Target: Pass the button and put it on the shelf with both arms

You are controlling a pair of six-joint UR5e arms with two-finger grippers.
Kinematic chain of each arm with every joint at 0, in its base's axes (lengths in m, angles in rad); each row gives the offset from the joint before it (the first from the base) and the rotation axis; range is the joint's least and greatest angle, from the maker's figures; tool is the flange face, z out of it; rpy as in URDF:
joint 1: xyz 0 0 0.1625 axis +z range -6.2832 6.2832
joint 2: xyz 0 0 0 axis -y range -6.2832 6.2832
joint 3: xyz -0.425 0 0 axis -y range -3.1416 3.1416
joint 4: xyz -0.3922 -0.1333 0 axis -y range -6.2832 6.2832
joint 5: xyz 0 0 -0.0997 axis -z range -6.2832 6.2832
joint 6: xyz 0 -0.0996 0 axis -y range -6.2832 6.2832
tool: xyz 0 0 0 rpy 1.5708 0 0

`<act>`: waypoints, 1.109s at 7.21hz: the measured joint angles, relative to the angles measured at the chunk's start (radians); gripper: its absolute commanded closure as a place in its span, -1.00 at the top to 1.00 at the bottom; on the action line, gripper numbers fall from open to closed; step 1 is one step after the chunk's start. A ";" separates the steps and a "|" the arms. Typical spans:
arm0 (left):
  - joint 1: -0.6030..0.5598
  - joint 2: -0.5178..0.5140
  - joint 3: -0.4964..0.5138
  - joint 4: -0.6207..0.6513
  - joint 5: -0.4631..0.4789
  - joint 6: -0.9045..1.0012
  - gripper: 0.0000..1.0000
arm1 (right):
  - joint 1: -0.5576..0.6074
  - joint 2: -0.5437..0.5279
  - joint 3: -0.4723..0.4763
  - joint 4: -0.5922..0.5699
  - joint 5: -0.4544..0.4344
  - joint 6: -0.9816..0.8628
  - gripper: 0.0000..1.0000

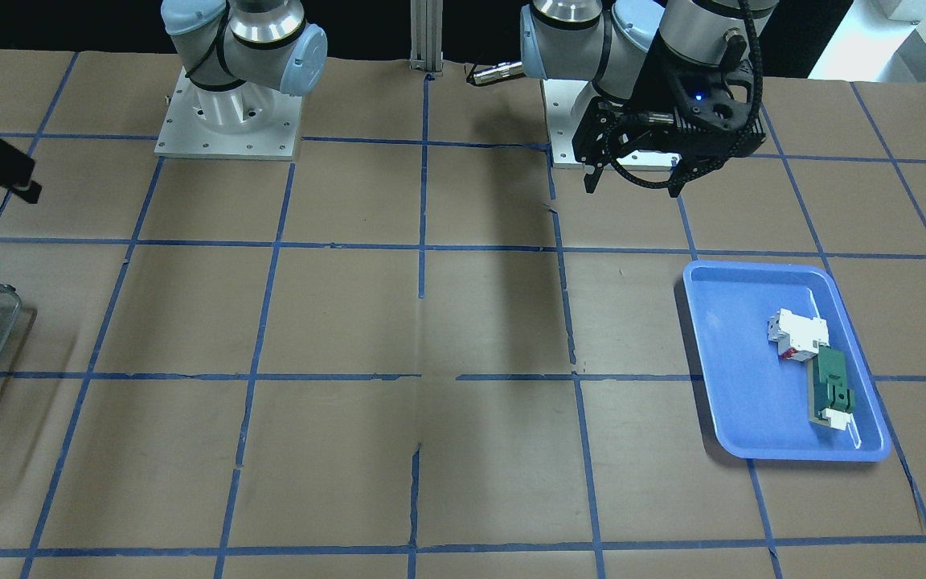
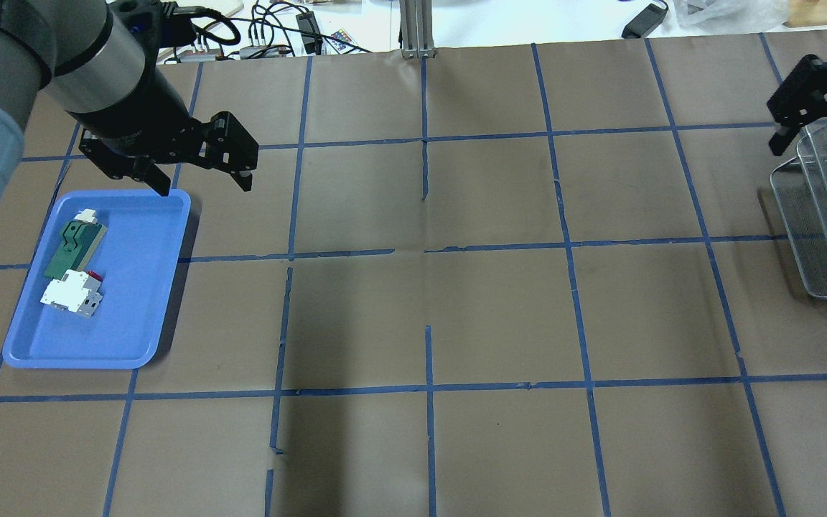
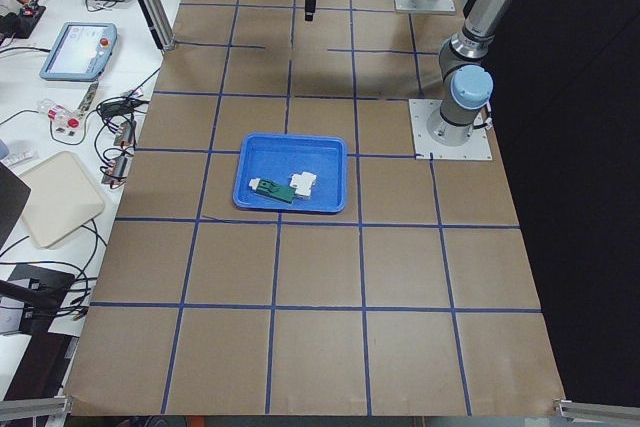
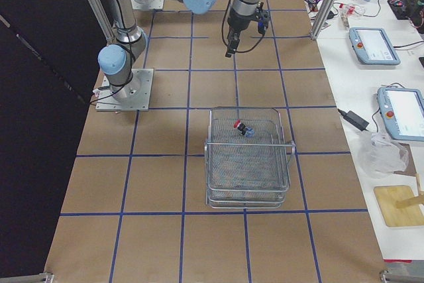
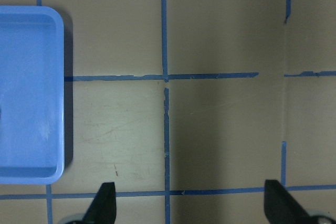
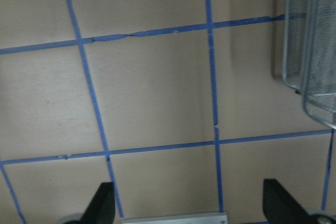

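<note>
R gripper (image 4: 228,50) agape, well apart from button (image 4: 242,128) in shelf (image 4: 249,165)

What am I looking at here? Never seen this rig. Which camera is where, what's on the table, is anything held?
Two silver-grey jointed robot arms stand at a paper-covered table gridded with blue tape; each ends in a black two-finger gripper. Six cameras: one faces the robot, one looks over its shoulders, one at each table end, one on each wrist. The left gripper hangs open and empty near the blue plastic tray, which holds a white block with red marks and a green flat part. The right gripper is open and empty too, near the tiered wire-mesh rack. The small red-capped push button lies in that rack. Nothing is held.
</note>
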 measured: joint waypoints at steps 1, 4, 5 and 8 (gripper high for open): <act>0.001 0.002 0.000 -0.008 -0.009 0.000 1.00 | 0.041 -0.046 0.039 0.006 0.031 0.058 1.00; 0.007 0.009 -0.001 -0.012 -0.007 0.023 1.00 | 0.225 -0.129 0.153 -0.081 0.036 0.245 1.00; 0.010 0.010 -0.001 -0.009 -0.002 0.031 1.00 | 0.287 -0.135 0.173 -0.111 0.019 0.305 1.00; 0.028 0.012 0.001 -0.005 0.011 0.078 1.00 | 0.334 -0.159 0.217 -0.133 -0.005 0.354 1.00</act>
